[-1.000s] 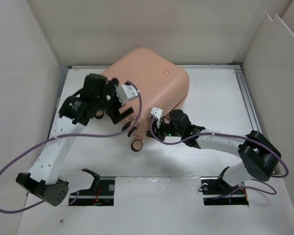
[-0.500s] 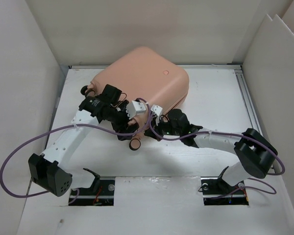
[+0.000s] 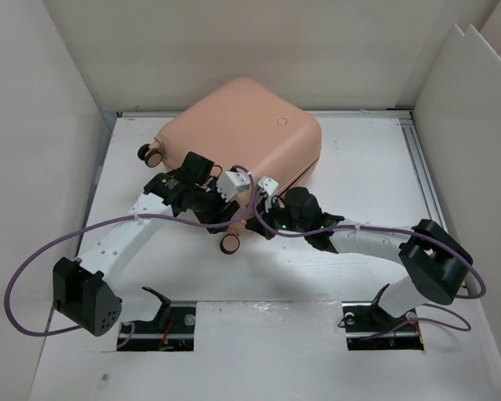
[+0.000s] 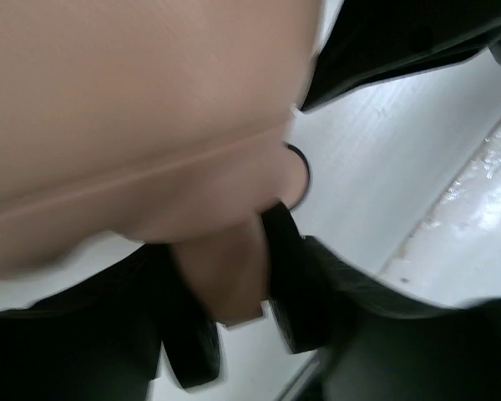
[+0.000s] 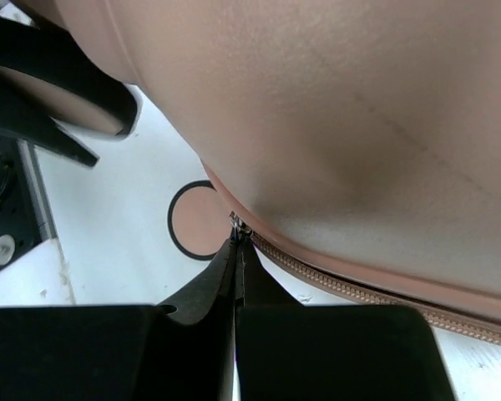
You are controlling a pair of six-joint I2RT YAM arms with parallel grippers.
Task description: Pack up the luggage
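Note:
The luggage (image 3: 242, 138) is a peach-pink hard-shell suitcase lying closed at the back middle of the table. My right gripper (image 3: 265, 220) is at its near edge, shut on the small metal zipper pull (image 5: 239, 224), which sits at the end of the peach zipper (image 5: 359, 288). My right gripper (image 5: 236, 242) shows no gap between its fingers. My left gripper (image 3: 221, 219) is at the near corner, beside a black-rimmed wheel (image 3: 230, 244). My left gripper (image 4: 238, 322) has a peach wheel mount (image 4: 230, 271) filling the gap between its black fingers (image 4: 296, 292).
A second black wheel (image 3: 149, 154) sticks out at the luggage's far-left corner. White walls (image 3: 33, 167) close in the table (image 3: 367, 167) on the left, back and right. Both arms crowd the near edge of the luggage, their purple cables looping outward.
My left arm swung down and right from above the luggage's left side to its near corner, and its jaws narrowed onto the wheel mount. The right gripper stayed on the zipper pull.

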